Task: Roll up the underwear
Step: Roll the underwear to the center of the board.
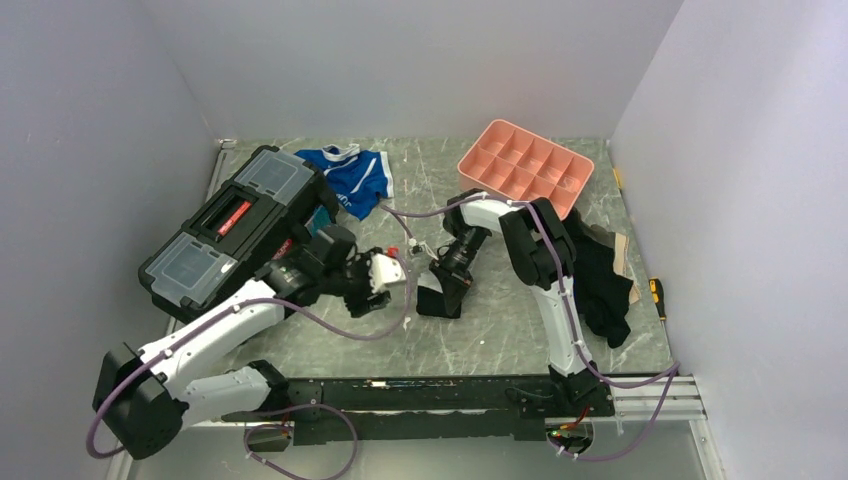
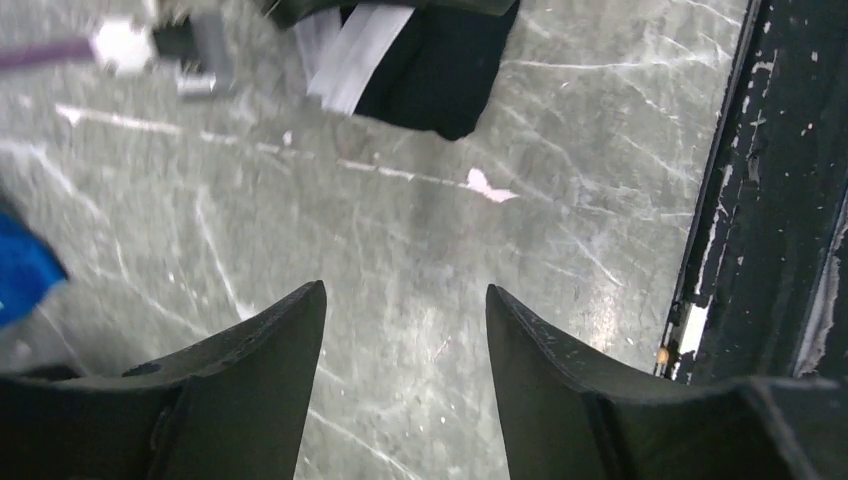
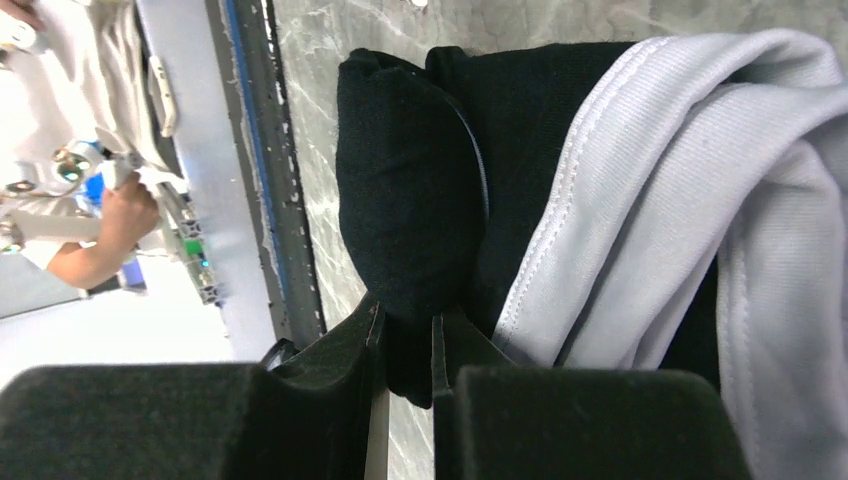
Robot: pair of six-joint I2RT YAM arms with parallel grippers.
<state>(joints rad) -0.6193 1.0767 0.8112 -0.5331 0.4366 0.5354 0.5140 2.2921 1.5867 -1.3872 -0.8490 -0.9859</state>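
Observation:
The underwear (image 1: 441, 297) is a folded black bundle with white stripes on the table's middle. My right gripper (image 1: 452, 277) is shut on its black fold. In the right wrist view the jaws (image 3: 408, 325) pinch the black cloth (image 3: 410, 190), with white striped fabric (image 3: 700, 200) to the right. My left gripper (image 1: 392, 272) is open and empty, just left of the bundle. In the left wrist view its fingers (image 2: 405, 300) hang over bare table, with the underwear (image 2: 430, 60) beyond them at the top.
A black toolbox (image 1: 235, 228) lies at the left. A blue-and-white shirt lies behind it. A pink tray (image 1: 525, 165) leans at the back right. A dark garment (image 1: 602, 280) lies at the right. A black rail (image 1: 440, 392) runs along the near edge.

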